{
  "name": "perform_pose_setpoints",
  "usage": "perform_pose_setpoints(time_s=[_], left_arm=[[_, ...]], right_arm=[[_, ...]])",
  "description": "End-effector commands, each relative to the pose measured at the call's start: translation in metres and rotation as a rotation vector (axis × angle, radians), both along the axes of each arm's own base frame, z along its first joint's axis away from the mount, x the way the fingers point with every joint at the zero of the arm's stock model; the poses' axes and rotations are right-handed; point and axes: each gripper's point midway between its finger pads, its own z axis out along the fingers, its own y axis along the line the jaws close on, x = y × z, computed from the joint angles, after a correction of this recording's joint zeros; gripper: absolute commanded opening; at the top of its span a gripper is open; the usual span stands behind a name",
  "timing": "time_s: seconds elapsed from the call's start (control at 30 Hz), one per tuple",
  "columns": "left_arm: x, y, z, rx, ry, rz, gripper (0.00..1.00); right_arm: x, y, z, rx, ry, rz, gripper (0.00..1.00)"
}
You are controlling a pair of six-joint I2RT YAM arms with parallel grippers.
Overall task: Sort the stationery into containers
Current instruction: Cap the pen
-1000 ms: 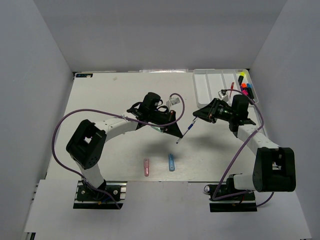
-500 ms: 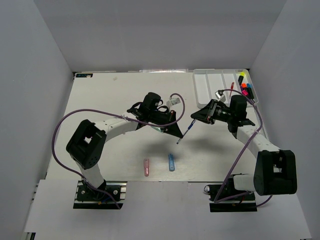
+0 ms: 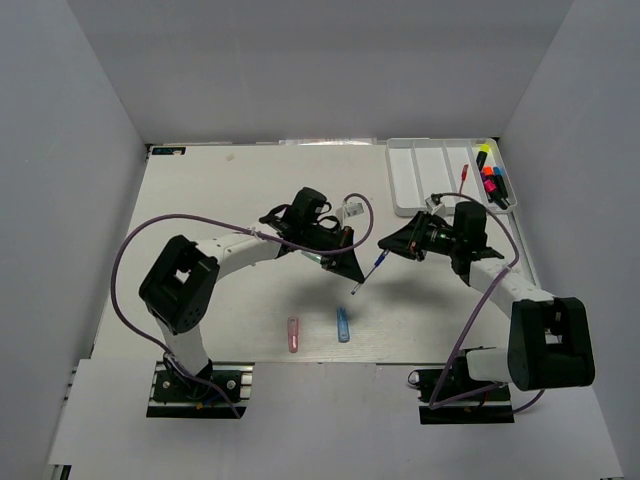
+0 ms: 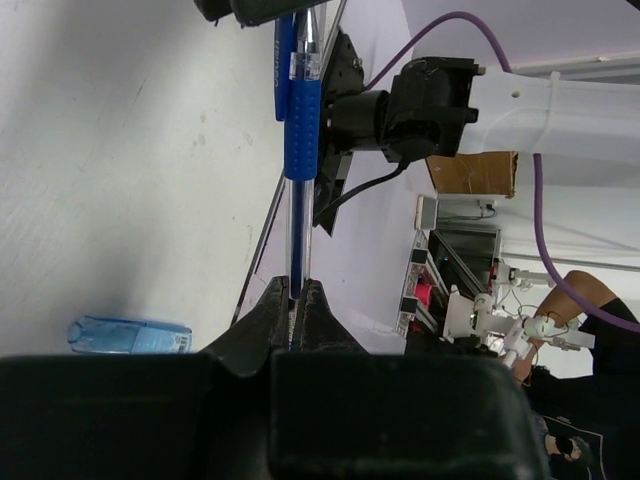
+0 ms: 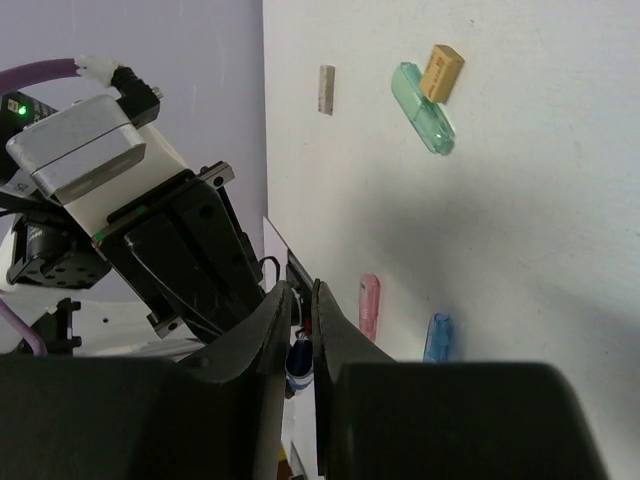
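Observation:
A thin blue pen (image 3: 367,272) hangs above the table between my two grippers. My left gripper (image 3: 352,272) is shut on its lower tip, which shows in the left wrist view (image 4: 298,292). My right gripper (image 3: 384,246) has its jaws close on either side of the pen's upper end (image 5: 302,352). The white divided tray (image 3: 418,175) stands at the back right. It holds black highlighters (image 3: 491,178) with coloured caps and a red pen (image 3: 464,172).
A pink capsule (image 3: 293,334) and a blue capsule (image 3: 343,325) lie near the table's front edge. The right wrist view shows a green capsule (image 5: 423,108), a tan bit (image 5: 441,72) and a small beige piece (image 5: 326,90) on the table.
My right gripper has moved left and down a little, staying at the pen's upper end. The left gripper and pen shifted slightly.

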Motion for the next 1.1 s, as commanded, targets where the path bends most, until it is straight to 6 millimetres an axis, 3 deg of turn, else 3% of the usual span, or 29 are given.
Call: perform_pose_setpoints(time_s=[0.0,0.37,0.53,0.93,0.97,1.03,1.07], left_arm=[[0.025,-0.010,0.013,-0.028,-0.113,0.047,0.00],[0.026,-0.010,-0.006,0.015,-0.070,0.047,0.06],[0.029,-0.010,-0.009,0.010,-0.053,0.046,0.23],[0.028,-0.008,-0.011,0.018,-0.054,0.048,0.47],[0.028,-0.007,-0.012,0.022,-0.054,0.051,0.56],[0.028,-0.006,-0.010,0.026,-0.064,0.051,0.60],[0.028,-0.005,-0.009,0.029,-0.069,0.054,0.71]], right_arm=[[-0.024,0.013,-0.011,0.061,0.122,0.080,0.00],[-0.005,0.015,-0.027,0.047,0.210,0.045,0.00],[-0.004,0.014,-0.032,0.036,0.230,0.037,0.00],[-0.001,0.010,-0.040,0.006,0.242,0.012,0.00],[0.000,0.009,-0.041,0.004,0.240,0.011,0.00],[0.000,0.009,-0.040,0.002,0.237,0.012,0.00],[0.000,0.009,-0.039,0.001,0.232,0.014,0.00]])
